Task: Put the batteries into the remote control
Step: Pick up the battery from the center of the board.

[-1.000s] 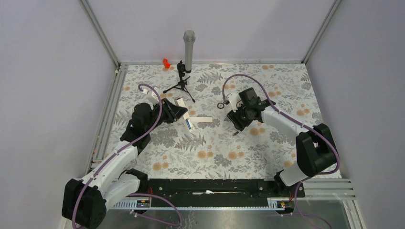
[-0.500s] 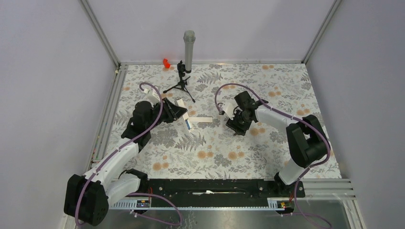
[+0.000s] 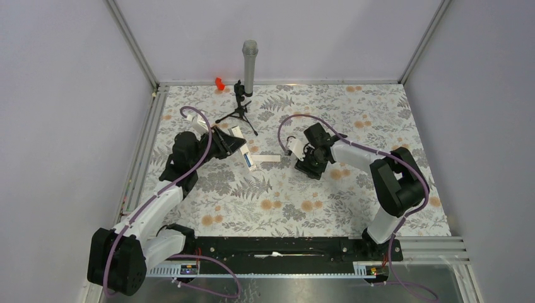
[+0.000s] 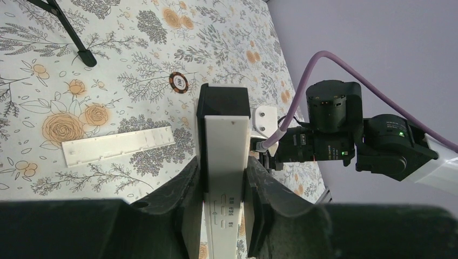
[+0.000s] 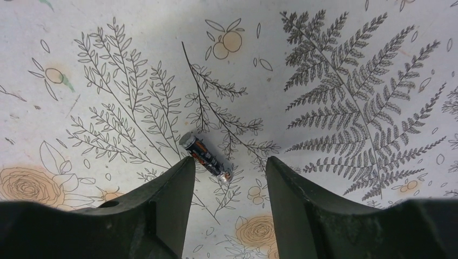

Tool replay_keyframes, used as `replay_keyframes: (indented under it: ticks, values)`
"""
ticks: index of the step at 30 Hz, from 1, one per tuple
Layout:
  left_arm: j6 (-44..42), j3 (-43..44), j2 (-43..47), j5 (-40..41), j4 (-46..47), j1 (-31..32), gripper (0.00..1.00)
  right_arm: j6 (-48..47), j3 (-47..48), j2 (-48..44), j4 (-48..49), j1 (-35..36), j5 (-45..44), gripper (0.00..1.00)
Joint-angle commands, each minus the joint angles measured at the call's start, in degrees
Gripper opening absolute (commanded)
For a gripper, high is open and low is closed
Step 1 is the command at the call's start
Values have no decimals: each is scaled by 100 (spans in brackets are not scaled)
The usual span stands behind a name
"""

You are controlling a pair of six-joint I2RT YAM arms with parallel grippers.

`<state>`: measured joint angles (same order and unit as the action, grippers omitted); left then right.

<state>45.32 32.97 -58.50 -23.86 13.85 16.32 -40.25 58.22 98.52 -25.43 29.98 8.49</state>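
My left gripper point(image 3: 238, 146) is shut on the remote control point(image 3: 245, 153), a slim white bar with a blue patch near its lower end. In the left wrist view the remote control point(image 4: 226, 162) stands between my fingers point(image 4: 183, 189), its far end dark. My right gripper point(image 3: 308, 166) is open and points down at the cloth. In the right wrist view one battery point(image 5: 204, 155), dark with silvery ends, lies slantwise between the open fingers point(image 5: 167, 199), nearer the left one and apart from both. It is hidden in the top view. A second battery shows as the blue patch in the remote control.
A flat white strip point(image 3: 269, 158) lies on the floral cloth beside the remote; it also shows in the left wrist view point(image 4: 119, 144). A microphone on a tripod point(image 3: 247, 82) stands at the back. A small round token point(image 4: 178, 82) lies behind the right arm point(image 4: 345, 129).
My right gripper has moved down over the battery, and its arm has swung in. My left gripper still holds the remote, almost unmoved.
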Motion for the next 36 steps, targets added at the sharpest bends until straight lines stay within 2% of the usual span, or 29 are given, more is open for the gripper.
replay_keyframes:
  ticks: [1,12,14,17,21,23,26,27,31,36]
  values:
    - [87,12,74,-218,514,-49,0,-132,-16,63,269,110,-12,57]
    - [98,34,120,-236,479,-67,0,71,21,140,-36,193,-154,27]
    - [108,23,117,-238,479,-69,0,134,41,117,-88,193,-220,28]
    - [117,25,133,-248,479,-75,0,168,41,100,-206,193,-305,40]
    - [117,9,163,-228,461,-75,0,135,23,93,-263,193,-342,39]
    - [117,6,163,-219,461,-73,0,146,47,137,-258,193,-287,31]
    - [126,-1,168,-232,461,-70,0,230,131,247,-227,193,-300,8]
    - [126,-3,172,-233,461,-74,0,315,164,276,-183,195,-356,4]
    - [123,-18,152,-267,501,-73,0,805,344,88,120,193,-445,0]
    - [316,-44,-36,-421,781,-69,0,2100,607,-600,739,188,-355,0]
